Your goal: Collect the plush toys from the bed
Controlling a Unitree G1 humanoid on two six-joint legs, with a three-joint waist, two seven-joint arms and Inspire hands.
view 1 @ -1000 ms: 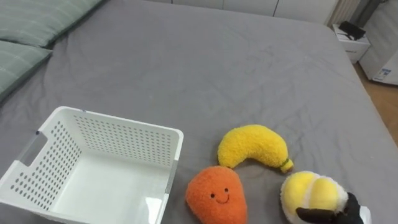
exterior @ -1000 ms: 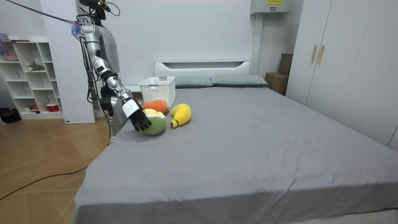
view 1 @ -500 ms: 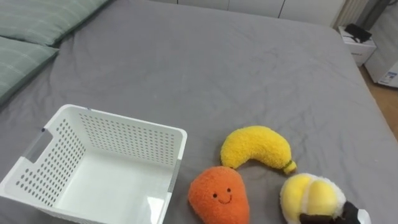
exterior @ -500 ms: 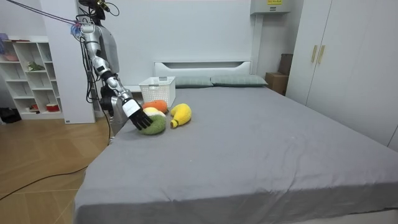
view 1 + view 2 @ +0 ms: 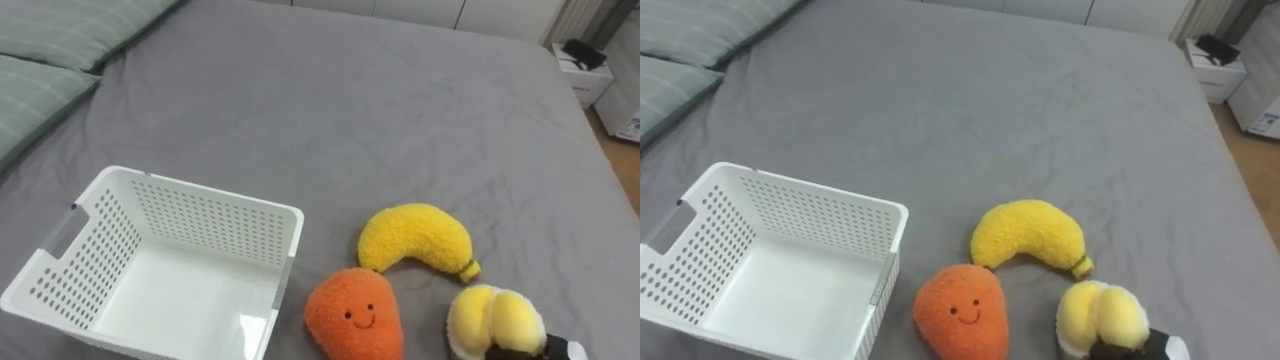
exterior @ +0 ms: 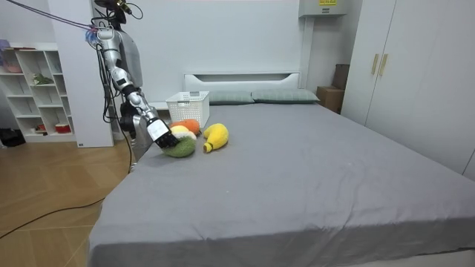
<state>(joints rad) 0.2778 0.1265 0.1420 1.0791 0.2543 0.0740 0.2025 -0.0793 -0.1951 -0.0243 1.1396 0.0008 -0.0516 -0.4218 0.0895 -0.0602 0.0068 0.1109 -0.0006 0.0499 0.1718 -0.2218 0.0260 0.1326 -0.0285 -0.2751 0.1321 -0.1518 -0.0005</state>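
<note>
A grey bed (image 5: 330, 120) spreads before me: green pillows (image 5: 40, 60) far left, white nightstand (image 5: 1218, 72) far right, wooden floor (image 5: 1252, 150) near it.

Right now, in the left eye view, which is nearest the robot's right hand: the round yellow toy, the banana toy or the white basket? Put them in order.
From the right hand:
1. round yellow toy, right against it, bottom right.
2. banana toy, just up and left.
3. white basket, far over on the left.
</note>
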